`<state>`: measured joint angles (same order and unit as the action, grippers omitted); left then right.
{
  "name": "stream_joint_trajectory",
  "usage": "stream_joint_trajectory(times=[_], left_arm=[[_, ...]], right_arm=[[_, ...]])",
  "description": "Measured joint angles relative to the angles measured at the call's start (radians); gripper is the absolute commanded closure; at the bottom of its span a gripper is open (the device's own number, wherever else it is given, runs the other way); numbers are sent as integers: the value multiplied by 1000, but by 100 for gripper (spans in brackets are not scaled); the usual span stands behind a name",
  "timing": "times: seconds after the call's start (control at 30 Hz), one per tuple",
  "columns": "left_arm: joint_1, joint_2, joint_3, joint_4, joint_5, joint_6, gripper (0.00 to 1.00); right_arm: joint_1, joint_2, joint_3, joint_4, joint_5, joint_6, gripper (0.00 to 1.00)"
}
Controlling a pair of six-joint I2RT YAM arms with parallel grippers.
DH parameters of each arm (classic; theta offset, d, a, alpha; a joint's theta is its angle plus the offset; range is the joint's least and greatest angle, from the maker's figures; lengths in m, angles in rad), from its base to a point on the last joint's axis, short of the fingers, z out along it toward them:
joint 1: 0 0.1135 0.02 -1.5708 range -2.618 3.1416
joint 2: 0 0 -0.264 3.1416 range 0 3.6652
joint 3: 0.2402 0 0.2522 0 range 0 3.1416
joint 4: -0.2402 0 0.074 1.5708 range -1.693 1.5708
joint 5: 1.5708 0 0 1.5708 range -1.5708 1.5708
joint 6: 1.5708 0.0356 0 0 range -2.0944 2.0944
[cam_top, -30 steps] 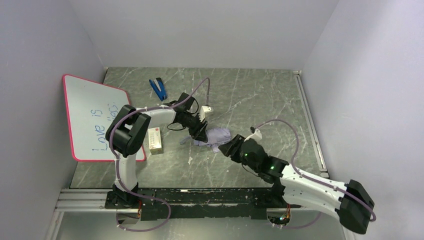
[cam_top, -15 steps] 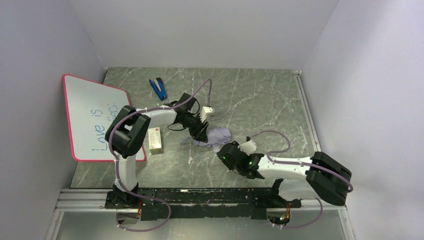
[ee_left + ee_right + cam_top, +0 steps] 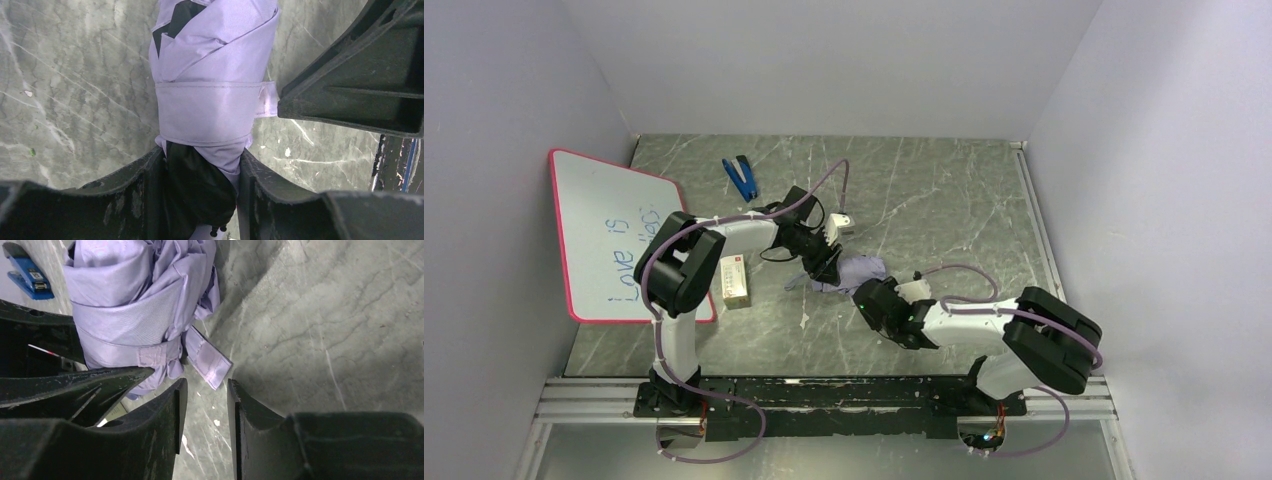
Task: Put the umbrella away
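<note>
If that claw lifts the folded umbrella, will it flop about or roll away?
Probably holds together: the strap wraps the umbrella tightly. Its loose strap end would likely dangle. Rounded shape might roll if pushed.

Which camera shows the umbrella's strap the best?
The left wrist view: the strap wraps the umbrella right in the middle. The right wrist view shows it sideways, its end loose. From the top it's too small.

Free tabletop (image 3: 954,200) right of the umbrella (image 3: 858,271); box (image 3: 735,280), whiteboard (image 3: 609,230), stapler (image 3: 741,177) on its left.

Folded lavender umbrella (image 3: 210,60) lies bundled, strap (image 3: 205,112) wrapped around.
</note>
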<state>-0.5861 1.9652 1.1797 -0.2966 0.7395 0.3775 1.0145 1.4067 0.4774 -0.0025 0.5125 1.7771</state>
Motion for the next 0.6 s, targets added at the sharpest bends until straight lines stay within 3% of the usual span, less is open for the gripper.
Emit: stream_joint_trajectory(times=[0.2,0.6], left_arm=[[0,0,0,0,-1,0,95],[-1,0,0,0,-2,0,95]], right_arm=[[-22,21,-11,67,11,-11,61],[-38,37,-145,406,11,-185,60]])
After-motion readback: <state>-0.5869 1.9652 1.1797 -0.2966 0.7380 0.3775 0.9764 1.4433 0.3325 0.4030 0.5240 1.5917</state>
